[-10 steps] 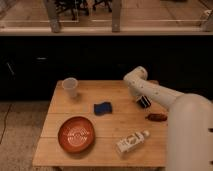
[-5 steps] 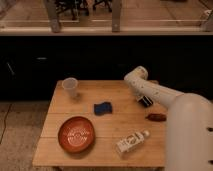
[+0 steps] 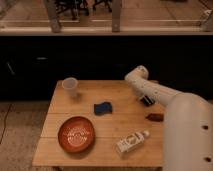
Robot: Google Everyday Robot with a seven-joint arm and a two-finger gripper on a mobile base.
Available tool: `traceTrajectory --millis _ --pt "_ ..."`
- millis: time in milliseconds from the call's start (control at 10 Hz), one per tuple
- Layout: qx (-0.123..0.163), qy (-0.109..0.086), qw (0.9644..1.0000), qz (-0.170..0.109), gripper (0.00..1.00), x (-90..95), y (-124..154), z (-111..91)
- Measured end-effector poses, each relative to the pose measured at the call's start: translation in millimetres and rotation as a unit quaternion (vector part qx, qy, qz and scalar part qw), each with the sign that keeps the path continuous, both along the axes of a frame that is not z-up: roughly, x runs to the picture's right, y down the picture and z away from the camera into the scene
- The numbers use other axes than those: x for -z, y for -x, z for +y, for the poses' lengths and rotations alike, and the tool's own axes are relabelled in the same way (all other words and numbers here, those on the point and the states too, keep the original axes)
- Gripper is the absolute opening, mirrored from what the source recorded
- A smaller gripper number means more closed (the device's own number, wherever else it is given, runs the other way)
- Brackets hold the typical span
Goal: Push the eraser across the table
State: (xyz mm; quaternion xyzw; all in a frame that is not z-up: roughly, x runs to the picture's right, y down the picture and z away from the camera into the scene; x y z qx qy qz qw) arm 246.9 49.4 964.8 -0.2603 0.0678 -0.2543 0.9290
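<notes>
The light wooden table (image 3: 120,95) fills the middle of the camera view. My white arm reaches in from the lower right, bends over the table's far right part, and comes down to the gripper (image 3: 144,98) close to the tabletop near the right edge. A small dark block with a pale mark, which looks like the eraser (image 3: 147,102), lies right at the gripper's tip. I cannot tell whether they touch. The blue soft pad (image 3: 102,107) lies to the left of the gripper, apart from it.
A small reddish-brown oblong thing (image 3: 155,117) lies just in front of the gripper by the right edge. A white cup (image 3: 70,87) stands at the far left. A red-orange bowl (image 3: 76,133) sits front left and a pale bottle (image 3: 132,142) lies front right. A dark cabinet stands behind the table.
</notes>
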Motion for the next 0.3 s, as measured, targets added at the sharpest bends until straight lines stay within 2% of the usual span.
traceTrajectory --millis 300 --pt "-0.001 0.003 1.0 0.008 0.0 -7.5 -12.7 -2.8"
